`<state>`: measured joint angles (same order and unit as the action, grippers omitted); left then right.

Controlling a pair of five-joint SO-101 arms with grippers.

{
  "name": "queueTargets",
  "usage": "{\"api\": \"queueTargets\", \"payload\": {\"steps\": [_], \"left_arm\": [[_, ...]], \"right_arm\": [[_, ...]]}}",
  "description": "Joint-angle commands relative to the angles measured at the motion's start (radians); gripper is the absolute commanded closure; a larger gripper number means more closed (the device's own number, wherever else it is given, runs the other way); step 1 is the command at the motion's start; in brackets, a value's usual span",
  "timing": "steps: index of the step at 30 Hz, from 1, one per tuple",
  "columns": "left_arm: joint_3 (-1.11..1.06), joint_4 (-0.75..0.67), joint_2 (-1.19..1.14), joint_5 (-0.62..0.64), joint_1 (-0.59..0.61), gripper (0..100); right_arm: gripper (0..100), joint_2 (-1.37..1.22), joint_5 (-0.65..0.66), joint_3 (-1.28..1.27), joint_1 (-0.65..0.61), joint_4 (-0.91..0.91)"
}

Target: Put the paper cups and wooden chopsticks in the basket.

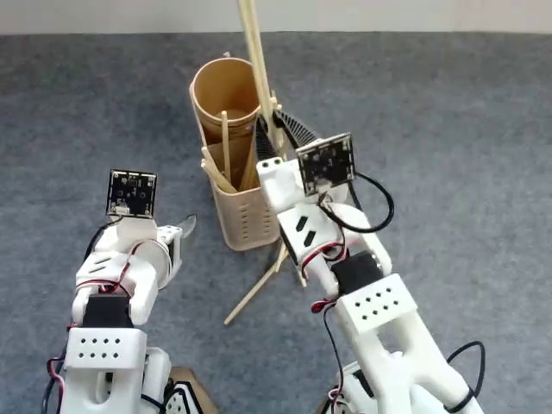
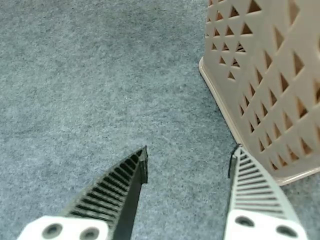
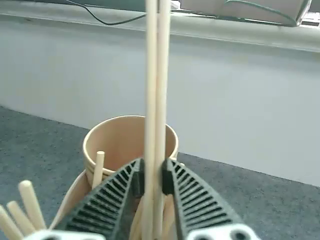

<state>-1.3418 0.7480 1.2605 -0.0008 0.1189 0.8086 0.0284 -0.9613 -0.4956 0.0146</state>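
Grey carpet is the work surface, with a pale wall behind. The basket holds a paper cup and stowed chopsticks. The right gripper is clenched on an upright chopstick pair over the basket; their tops are cut off by the frame. The left gripper is spread and empty, just beside the basket. Loose chopsticks lie on the carpet, partly hidden under the right arm.

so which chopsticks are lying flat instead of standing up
The loose chopsticks on the carpet beside the basket's base. The sticks inside the basket lean at angles, and the right gripper holds an upright pair.
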Motion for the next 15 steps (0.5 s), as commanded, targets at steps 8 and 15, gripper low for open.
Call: {"api": "queueTargets", "payload": {"steps": [8, 15], "left_arm": [[0.007, -0.020, 0.015, 0.006, -0.010, 74], [0.007, -0.020, 0.015, 0.006, -0.008, 74]], "right_arm": [[77.9, -0.004, -0.006, 0.007, -0.007, -0.008], [77.9, 0.079, -0.002, 0.036, -0.012, 0.113]]}}
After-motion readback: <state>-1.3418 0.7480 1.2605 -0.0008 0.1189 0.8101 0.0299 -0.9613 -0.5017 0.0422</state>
